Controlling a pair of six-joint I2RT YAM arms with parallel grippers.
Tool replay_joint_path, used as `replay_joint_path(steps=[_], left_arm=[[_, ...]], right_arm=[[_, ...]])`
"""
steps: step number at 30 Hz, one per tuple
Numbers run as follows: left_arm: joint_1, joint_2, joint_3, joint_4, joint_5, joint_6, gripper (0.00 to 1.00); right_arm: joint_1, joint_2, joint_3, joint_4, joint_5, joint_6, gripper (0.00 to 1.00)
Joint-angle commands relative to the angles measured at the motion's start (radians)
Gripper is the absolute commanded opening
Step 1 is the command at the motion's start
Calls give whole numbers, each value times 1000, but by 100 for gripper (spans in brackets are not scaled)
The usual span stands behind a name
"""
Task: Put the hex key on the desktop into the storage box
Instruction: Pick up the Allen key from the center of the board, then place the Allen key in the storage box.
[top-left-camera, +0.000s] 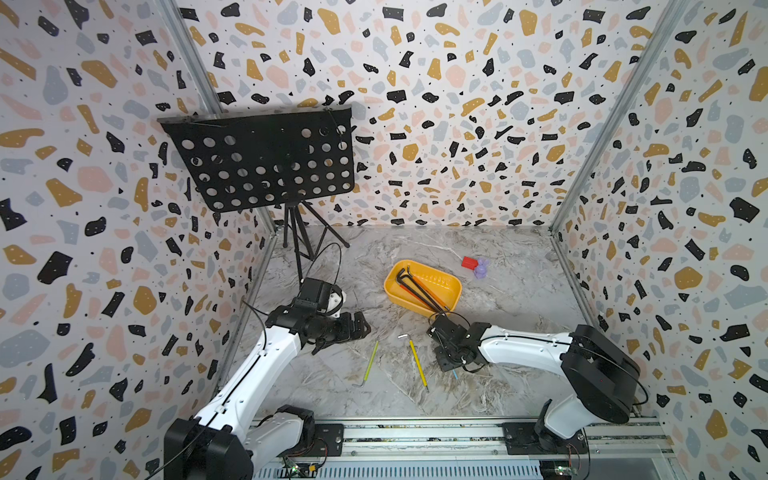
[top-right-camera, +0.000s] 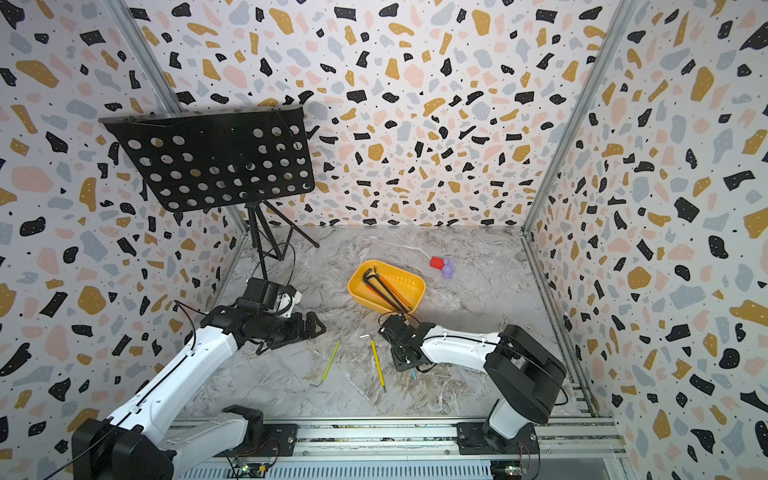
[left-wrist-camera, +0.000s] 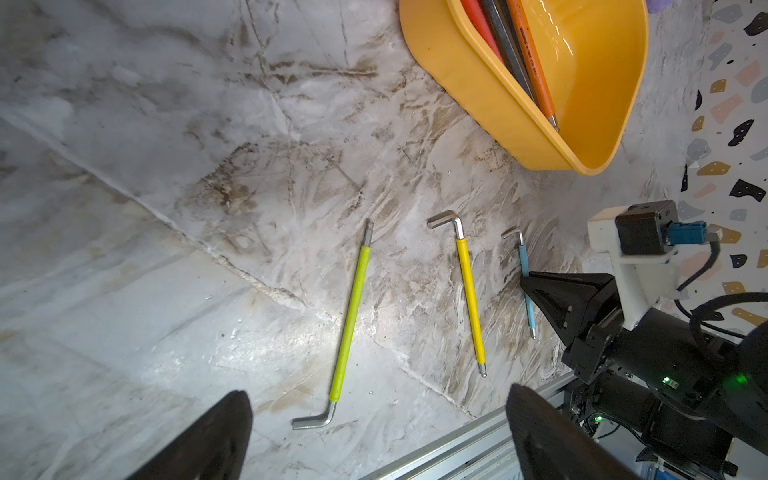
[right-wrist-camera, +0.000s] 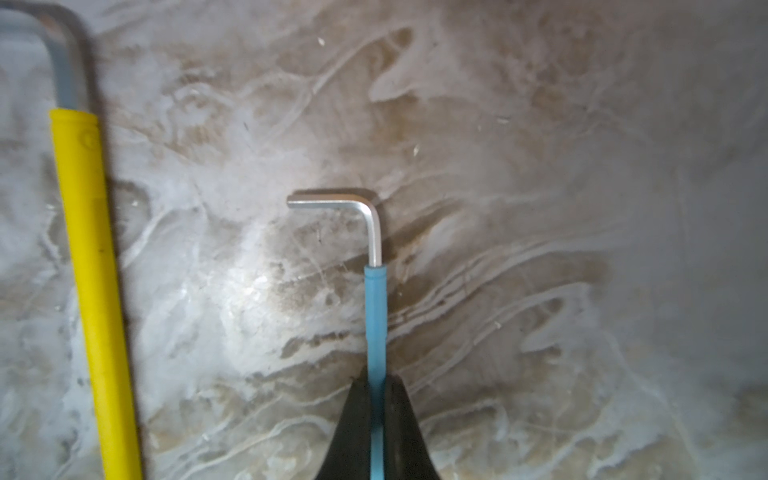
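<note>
The right hand (right-wrist-camera: 376, 399) is clenched on the blue hex key (right-wrist-camera: 375, 316). Its two black fingers (right-wrist-camera: 353, 432) pinch the blue sleeve from either side, partway along the long arm. Ahead of the fingertips the sleeve ends in a bare silver stem that turns a right angle. The short arm points toward the yellow hex key (right-wrist-camera: 89, 270), which lies beside the hand, roughly parallel and visibly thicker. I cannot tell whether the held key rests on the surface (right-wrist-camera: 582, 208) or sits just off it.

In the left wrist view the right hand (left-wrist-camera: 530, 286) crosses the blue hex key (left-wrist-camera: 524, 259), whose straight end pokes out behind the fingers. Past the yellow hex key (left-wrist-camera: 469, 299), farther from that hand, lies a lime-green hex key (left-wrist-camera: 351, 320). The left hand (left-wrist-camera: 380, 390) is released, fingers spread wide with nothing between them, and the green key lies out in front of it.

The storage box (top-left-camera: 399, 297) stands just beyond the right hand (top-left-camera: 451, 361) and holds black and orange-red keys (top-left-camera: 415, 286).

In both top views the hand covers nearly all of the blue hex key (top-left-camera: 456, 375) (top-right-camera: 413, 373), leaving only a short blue end showing. In the right wrist view the yellow key's bend is blurred and cut off at the edge.
</note>
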Motion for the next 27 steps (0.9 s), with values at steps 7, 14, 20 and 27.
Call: replay_joint_path(steps=[7,14,20,27], left_arm=[[-8,-54,28,12,2,9,100],[-8,-121,9,76,116,-79,100],[-8,-102,72,176,161,-174,100],[-8,71,282,187,160,-126,100]], right_arm=[[6,-190,-7,-88,29,-2,0],[6,-319,13,-162,58,-37,0],[4,-360,104,-232,113,-139,0],[-74,-279,272,-261,69,-266,0]])
